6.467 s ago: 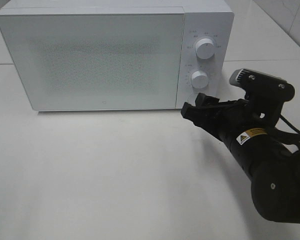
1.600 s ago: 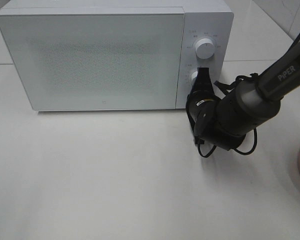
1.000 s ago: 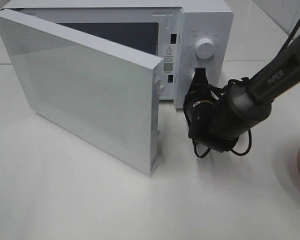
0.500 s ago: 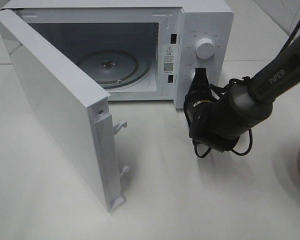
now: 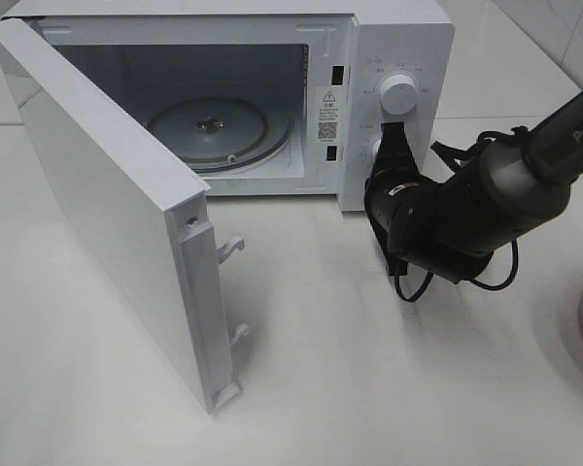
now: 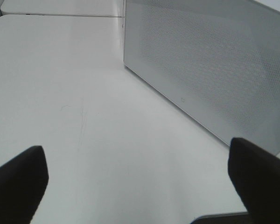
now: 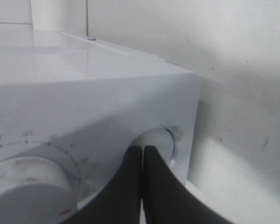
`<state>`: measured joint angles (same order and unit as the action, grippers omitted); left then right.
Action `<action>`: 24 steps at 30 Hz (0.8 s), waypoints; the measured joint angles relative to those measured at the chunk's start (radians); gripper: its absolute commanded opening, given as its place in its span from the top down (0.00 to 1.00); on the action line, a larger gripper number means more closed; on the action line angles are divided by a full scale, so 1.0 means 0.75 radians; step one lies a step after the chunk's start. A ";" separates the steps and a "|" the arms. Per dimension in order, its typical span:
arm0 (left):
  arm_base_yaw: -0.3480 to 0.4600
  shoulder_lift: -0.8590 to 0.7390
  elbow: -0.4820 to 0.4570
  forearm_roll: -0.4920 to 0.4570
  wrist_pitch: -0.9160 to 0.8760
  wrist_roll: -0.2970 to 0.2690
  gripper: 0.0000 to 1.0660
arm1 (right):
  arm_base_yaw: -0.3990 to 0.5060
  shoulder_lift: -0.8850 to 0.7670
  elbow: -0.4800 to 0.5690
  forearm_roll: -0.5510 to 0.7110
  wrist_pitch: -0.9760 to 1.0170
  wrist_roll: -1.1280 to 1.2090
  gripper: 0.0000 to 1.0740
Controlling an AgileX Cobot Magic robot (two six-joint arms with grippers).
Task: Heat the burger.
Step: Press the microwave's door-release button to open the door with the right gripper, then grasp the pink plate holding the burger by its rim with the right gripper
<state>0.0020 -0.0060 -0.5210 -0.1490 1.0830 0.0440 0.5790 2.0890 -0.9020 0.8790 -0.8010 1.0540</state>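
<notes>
One closed hand (image 7: pixel 143 151) at the microwave's button (image 7: pixel 159 139)

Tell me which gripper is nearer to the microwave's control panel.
Right. The right gripper is shut, with its tips at the control panel beside a knob. The left gripper is open and away, facing the outside of the open door.
</notes>
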 measured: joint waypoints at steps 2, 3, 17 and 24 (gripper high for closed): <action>0.000 0.000 0.000 0.000 0.000 0.000 0.07 | 0.000 -0.012 0.007 0.004 0.007 -0.021 1.00; 0.000 0.000 0.000 0.000 0.000 0.000 0.07 | 0.000 -0.031 0.023 0.017 0.016 -0.060 1.00; 0.000 0.000 0.000 0.000 0.000 0.000 0.07 | -0.001 -0.204 0.163 0.060 0.229 -0.407 1.00; 0.000 0.000 0.000 0.000 0.000 0.000 0.07 | -0.003 -0.357 0.203 0.059 0.473 -0.912 1.00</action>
<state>0.0020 -0.0060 -0.5210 -0.1490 1.0830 0.0440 0.5770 1.8210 -0.7500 0.9230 -0.4460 0.3700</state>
